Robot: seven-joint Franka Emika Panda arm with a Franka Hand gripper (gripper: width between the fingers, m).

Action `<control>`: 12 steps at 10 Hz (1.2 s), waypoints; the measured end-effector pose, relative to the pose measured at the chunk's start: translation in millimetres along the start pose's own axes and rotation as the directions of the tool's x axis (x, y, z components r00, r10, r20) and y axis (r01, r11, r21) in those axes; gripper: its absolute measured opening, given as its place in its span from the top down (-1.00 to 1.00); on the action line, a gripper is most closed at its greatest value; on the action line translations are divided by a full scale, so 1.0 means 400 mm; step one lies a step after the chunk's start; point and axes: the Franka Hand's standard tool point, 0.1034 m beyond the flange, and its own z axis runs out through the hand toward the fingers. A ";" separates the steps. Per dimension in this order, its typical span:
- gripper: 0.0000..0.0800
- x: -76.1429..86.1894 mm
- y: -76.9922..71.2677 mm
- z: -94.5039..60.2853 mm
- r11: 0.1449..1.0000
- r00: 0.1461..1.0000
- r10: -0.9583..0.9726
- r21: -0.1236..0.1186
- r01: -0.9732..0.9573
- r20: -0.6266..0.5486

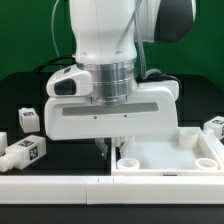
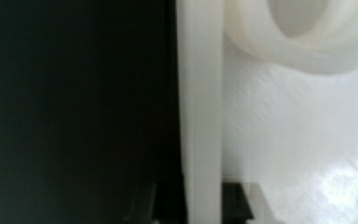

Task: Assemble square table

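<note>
Wrist view: gripper (image 2: 202,205) pinched on the rim of the square panel (image 2: 282,130) (corner socket (image 2: 309,35) nearby). Positioning step, probably; next, let go of it, then fetch 1 leg (image 1: 25,152).

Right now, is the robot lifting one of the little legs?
No, the gripper is down at the rim of the square panel, while the legs lie apart from it.

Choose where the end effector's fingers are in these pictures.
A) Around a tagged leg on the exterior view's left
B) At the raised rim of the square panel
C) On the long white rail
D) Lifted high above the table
B: the end effector reaches down at the edge of the square panel, and the wrist view shows the raised rim running between its fingers.
</note>
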 end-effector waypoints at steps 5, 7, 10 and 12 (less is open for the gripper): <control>0.36 0.009 -0.003 0.002 1.000 1.000 -0.009 -0.006 0.009 0.000; -0.10 0.007 -0.023 -0.042 1.000 1.000 -0.005 0.002 0.005 0.024; -0.58 -0.028 -0.075 -0.154 0.997 0.996 0.081 0.011 -0.082 0.044; -0.62 -0.030 -0.074 -0.145 0.998 0.997 0.061 0.012 -0.061 0.048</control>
